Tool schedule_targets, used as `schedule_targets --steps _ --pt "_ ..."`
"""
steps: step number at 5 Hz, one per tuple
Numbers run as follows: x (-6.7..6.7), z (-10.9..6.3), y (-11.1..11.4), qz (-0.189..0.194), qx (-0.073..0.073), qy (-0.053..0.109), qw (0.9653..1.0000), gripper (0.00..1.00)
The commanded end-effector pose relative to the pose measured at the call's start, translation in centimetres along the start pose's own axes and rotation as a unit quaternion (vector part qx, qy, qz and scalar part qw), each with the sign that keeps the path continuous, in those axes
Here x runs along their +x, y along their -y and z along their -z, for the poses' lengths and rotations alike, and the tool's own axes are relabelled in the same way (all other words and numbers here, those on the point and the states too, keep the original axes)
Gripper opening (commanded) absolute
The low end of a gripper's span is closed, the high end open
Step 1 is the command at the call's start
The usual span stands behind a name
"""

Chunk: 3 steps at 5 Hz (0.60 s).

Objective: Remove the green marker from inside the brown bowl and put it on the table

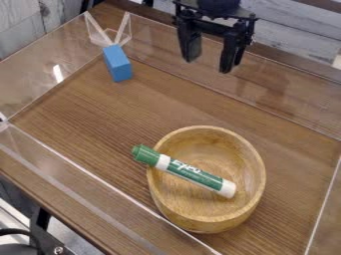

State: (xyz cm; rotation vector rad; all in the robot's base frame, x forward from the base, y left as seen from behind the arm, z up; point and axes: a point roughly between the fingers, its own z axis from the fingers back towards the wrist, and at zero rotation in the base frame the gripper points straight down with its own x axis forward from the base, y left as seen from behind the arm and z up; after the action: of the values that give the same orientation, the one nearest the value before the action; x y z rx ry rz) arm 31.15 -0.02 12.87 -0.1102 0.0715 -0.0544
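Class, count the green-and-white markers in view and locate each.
1: the green-and-white marker lies in the light-brown wooden bowl, its upper-left end over the rim.

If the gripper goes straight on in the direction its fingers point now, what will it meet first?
The gripper seems to point down, so probably the bare tabletop beneath it; depth is unclear from this one view.
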Motion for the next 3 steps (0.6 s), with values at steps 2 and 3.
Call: schedule_targets --steps 2,3 --pt "-0.30 -2.56 -0.21 0.011 -0.001 0.042 0.9990 1.00" --pt "-0.48 -2.79 -0.09 0.014 -0.004 0.045 0.9989 1.00"
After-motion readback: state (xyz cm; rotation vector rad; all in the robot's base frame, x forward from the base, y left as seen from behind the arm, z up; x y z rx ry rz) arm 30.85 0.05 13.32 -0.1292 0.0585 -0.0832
